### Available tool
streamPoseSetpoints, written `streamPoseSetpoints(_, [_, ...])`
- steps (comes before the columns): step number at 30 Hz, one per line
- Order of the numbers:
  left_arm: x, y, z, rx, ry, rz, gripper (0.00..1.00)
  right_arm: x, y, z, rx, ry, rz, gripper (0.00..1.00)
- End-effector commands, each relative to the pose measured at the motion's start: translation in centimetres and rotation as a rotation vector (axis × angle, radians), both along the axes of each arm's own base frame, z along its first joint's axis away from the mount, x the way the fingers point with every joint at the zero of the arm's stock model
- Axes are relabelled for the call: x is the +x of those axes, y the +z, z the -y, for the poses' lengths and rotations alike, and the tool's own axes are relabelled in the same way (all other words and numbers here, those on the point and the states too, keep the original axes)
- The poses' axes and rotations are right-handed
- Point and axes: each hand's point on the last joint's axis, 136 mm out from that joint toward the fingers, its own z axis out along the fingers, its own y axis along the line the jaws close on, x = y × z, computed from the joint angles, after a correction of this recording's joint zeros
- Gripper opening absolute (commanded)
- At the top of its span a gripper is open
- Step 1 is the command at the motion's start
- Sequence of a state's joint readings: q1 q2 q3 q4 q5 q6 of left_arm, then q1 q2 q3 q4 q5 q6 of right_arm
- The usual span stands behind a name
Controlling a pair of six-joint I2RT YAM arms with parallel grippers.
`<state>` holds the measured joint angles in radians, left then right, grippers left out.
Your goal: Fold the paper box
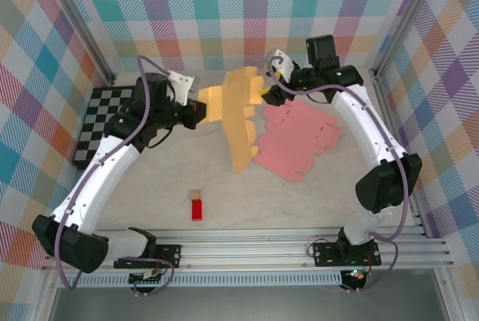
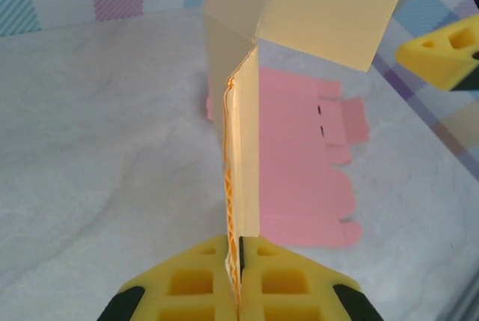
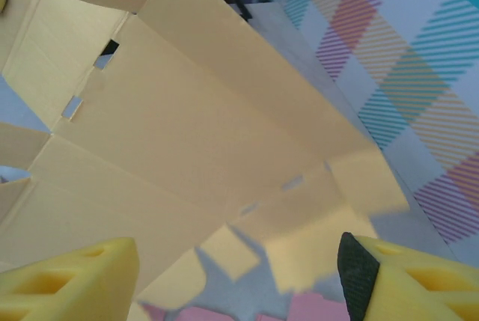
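The paper box is a flat yellow-orange cardboard blank, held up off the table and partly bent along its creases. My left gripper is shut on its left edge; in the left wrist view the yellow fingers pinch the cardboard's edge, which rises straight up from them. My right gripper stands open at the blank's far right side. In the right wrist view the creased panels spread just ahead of the open gripper, with no cardboard between the fingertips.
A second blank, pink, lies flat on the table under and to the right of the raised one. A checkerboard sits at the left wall. A small red block and a tan one lie near the front.
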<state>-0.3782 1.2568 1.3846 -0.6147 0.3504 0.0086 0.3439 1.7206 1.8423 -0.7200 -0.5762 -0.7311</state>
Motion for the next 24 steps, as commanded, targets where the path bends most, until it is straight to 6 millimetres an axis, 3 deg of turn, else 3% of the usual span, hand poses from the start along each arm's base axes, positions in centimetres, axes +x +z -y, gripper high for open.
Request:
streamPoseSetpoints(1, [-4.4, 2.2, 0.6, -0.008, -0.161, 0.045, 0.0, -2.5, 2.4, -0.6, 0.016, 0.161, 0.109, 0.72])
streamPoseSetpoints(9, [-8.3, 2.5, 1.3, -0.021, -0.281, 0.103, 0.0, -4.5, 2.2, -0.9, 0.015, 0.252, 0.098, 0.72])
streamPoseSetpoints(13, [-8.9, 3.1, 1.6, -0.035, -0.312, 0.121, 0.0, -4.7, 1.9, -0.9, -0.003, 0.267, 0.086, 0.7])
streamPoseSetpoints(24, [-9.4, 2.4, 2.3, -0.01, -0.348, 0.11, 0.0, -4.8, 1.6, -1.1, -0.069, 0.268, 0.105, 0.69])
